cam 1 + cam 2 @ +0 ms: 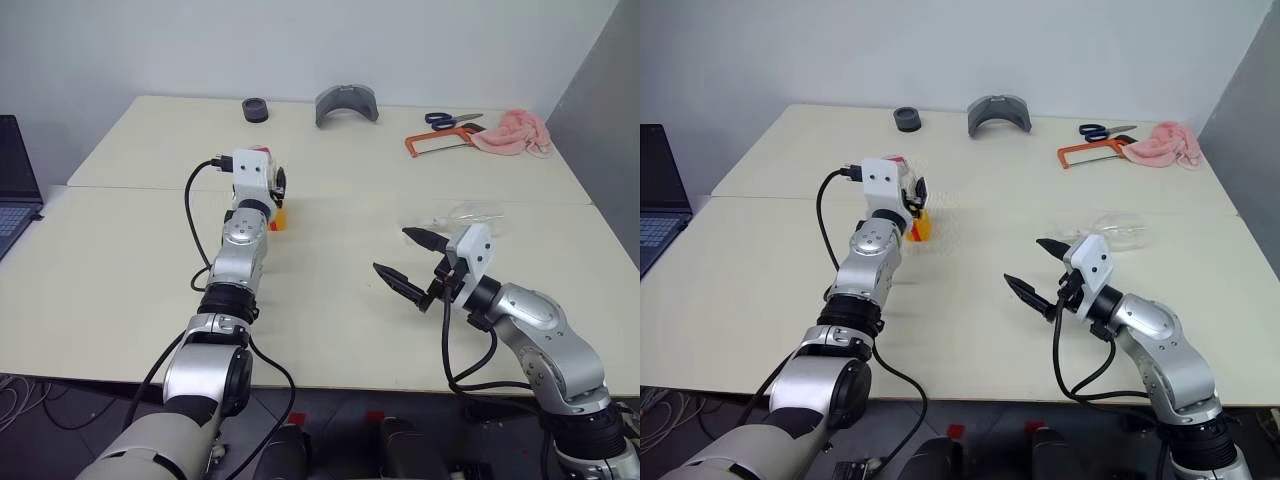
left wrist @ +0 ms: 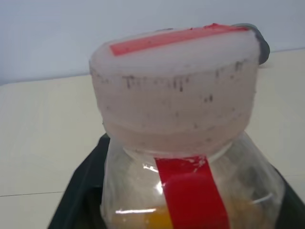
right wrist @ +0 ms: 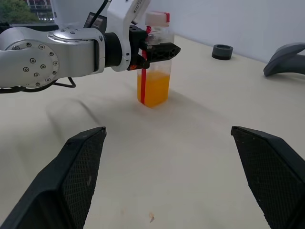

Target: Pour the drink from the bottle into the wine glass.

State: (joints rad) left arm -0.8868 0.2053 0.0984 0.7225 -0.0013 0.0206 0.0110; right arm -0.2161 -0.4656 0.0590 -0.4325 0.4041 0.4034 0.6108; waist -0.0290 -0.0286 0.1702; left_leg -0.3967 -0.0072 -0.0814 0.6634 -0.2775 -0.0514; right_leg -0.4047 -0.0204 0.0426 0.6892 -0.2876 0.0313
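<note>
Left claw (image 3: 159, 50) grips bottle (image 3: 155, 71); right claw (image 1: 408, 260) open.

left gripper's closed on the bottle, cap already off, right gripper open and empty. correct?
Not quite: the cap is on the bottle, as the right wrist view shows; the left wrist view shows it too. The rest holds: the left gripper is closed around the bottle, and the right gripper is open and empty.
</note>
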